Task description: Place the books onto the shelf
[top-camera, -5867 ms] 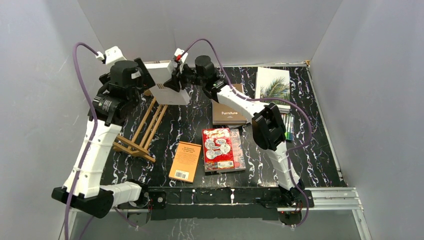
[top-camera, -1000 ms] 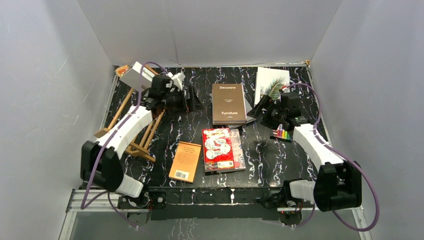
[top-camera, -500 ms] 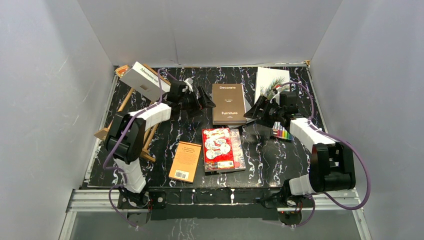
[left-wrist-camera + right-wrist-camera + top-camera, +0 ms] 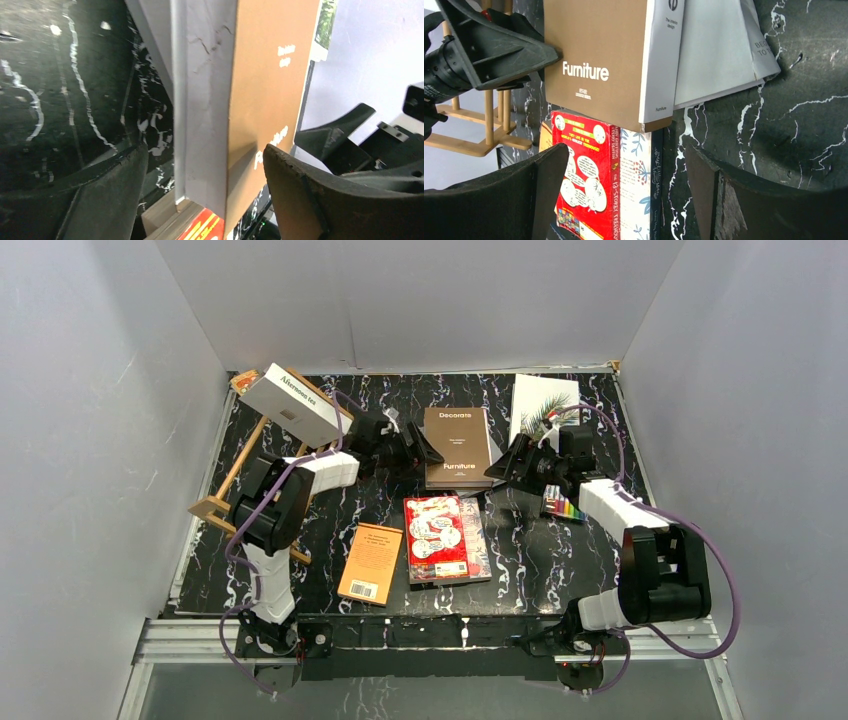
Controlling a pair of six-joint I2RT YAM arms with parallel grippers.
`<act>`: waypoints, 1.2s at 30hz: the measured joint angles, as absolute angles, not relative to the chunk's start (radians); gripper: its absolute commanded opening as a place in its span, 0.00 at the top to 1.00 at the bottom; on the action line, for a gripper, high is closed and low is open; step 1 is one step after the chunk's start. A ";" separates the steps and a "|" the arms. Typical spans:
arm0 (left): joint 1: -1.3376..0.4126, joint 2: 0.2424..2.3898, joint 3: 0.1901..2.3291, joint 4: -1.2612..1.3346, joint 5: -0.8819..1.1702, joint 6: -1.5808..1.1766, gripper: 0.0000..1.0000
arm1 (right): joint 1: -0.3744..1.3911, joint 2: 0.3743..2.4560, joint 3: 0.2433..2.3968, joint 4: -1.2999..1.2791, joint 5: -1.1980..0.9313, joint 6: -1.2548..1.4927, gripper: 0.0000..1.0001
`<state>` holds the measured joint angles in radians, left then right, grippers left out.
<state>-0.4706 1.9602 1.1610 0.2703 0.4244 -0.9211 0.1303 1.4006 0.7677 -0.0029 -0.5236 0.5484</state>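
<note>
At the far middle of the table [image 4: 520,560] we see the brown book [image 4: 458,447] lying flat; a white book [image 4: 293,405] rests on the shelf [image 4: 210,506] at far left. Our left gripper [image 4: 428,450] and right gripper [image 4: 498,470] flank the brown book, fingers spread open, holding nothing.

I see a brown Decorate book [image 4: 458,447], a red illustrated book [image 4: 436,538], an orange paperback [image 4: 371,563] and a black, white-veined desk [image 4: 540,560].

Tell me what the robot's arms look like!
Both arms have white shells with chunky black joints. The left arm and right arm each trail a purple cable. The left gripper and right gripper have two black, wedge-shaped fingers.
</note>
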 measured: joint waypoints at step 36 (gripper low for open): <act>-0.457 1.852 1.020 0.353 0.764 -1.025 0.65 | 0.129 1.252 0.589 0.129 -0.489 0.707 0.12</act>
